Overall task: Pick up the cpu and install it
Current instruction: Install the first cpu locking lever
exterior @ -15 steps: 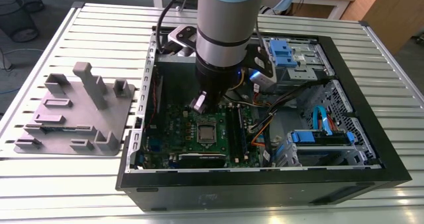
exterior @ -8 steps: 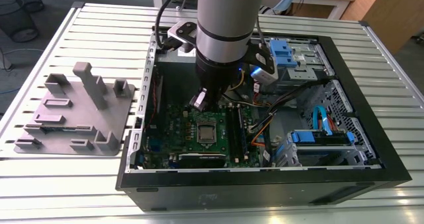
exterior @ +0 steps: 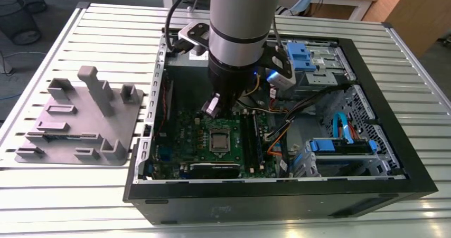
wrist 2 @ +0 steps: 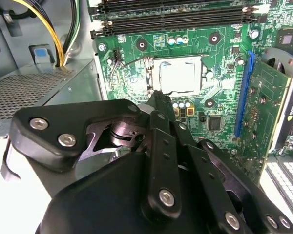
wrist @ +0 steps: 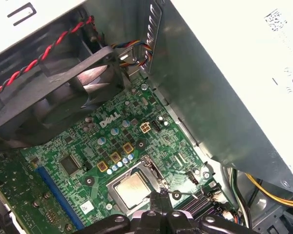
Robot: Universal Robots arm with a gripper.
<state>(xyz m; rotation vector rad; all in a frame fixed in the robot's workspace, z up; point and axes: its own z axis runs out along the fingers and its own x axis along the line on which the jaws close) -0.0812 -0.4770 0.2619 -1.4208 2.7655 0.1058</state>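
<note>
In the exterior view, the arm [exterior: 240, 32] reaches down into an open computer case [exterior: 394, 159] lying on a slatted metal table [exterior: 71, 196], and its gripper [exterior: 213, 107] hangs just above the green motherboard [exterior: 185, 137], a little beyond the socket as this view looks. The cpu [exterior: 219, 141] sits flat in that socket near the middle of the board, its silvery top bare and nothing touching it. To the exterior view's left of the case stands a grey plastic tray [exterior: 105, 137] with upright posts. Inside the case, toward the exterior view's right, are blue drive brackets [exterior: 345, 145] and a bundle of coloured cables [exterior: 282, 127]. The second wrist view looks past the black gripper [wrist 2: 157, 97] from close behind: its finger links run together to a narrow tip that ends just short of the cpu [wrist 2: 178, 77], apart from it; the fingers appear pressed together with nothing between them. This view also brings out the long black memory slots [wrist 2: 176, 22] beyond the socket, a blue expansion slot [wrist 2: 245, 92] beside it with a graphics card [wrist 2: 283, 97] standing next to that, and yellow wires [wrist 2: 51, 29] by a perforated grey metal box [wrist 2: 34, 92]. The first wrist view takes the opposite angle: the gripper [wrist: 162, 197] tip lies at the socket's edge beside the cpu [wrist: 132, 187], and a black case fan [wrist: 58, 97] with red and black twisted leads sits over the motherboard [wrist: 88, 141], with the bare metal case wall [wrist: 210, 107] rising alongside.
</note>
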